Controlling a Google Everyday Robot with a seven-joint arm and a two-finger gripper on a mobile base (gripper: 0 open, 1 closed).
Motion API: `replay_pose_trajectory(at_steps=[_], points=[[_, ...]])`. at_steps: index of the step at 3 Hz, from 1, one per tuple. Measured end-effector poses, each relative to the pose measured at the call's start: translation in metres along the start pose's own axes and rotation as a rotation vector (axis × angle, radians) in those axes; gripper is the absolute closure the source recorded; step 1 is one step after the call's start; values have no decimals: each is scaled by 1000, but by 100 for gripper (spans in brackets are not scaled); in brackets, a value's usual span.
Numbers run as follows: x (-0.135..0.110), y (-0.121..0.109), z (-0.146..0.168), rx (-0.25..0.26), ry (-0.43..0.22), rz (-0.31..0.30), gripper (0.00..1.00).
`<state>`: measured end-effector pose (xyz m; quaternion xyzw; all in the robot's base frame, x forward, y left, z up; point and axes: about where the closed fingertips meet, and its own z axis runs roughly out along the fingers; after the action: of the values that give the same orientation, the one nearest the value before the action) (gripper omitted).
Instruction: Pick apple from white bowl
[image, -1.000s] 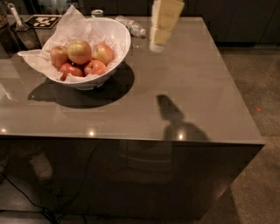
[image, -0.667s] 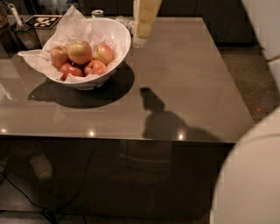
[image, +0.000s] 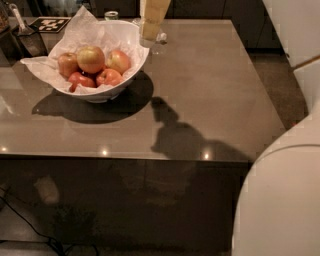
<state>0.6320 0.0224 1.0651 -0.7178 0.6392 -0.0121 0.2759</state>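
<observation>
Lying in the white bowl (image: 108, 93), the apple (image: 91, 59) sits left of the tool (image: 151, 26).

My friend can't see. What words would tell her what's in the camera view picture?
A white bowl lined with paper holds several apples, the biggest a yellow-gold apple, on a grey-brown table. The robot's cream claw hangs at the top edge, just right of the bowl's rim. The robot's pale body fills the lower right corner.

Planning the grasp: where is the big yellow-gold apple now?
Camera view, left: the yellow-gold apple lies in the glossy white bowl between two reddish apples; the gripper hangs near its right rim.
</observation>
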Motion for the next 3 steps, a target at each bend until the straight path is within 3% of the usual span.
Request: replay_pose_trajectory(at_steps=[2, 3], points=[[-33, -28, 88, -100, -59, -11, 0], [-38, -33, 94, -84, -72, -12, 0]])
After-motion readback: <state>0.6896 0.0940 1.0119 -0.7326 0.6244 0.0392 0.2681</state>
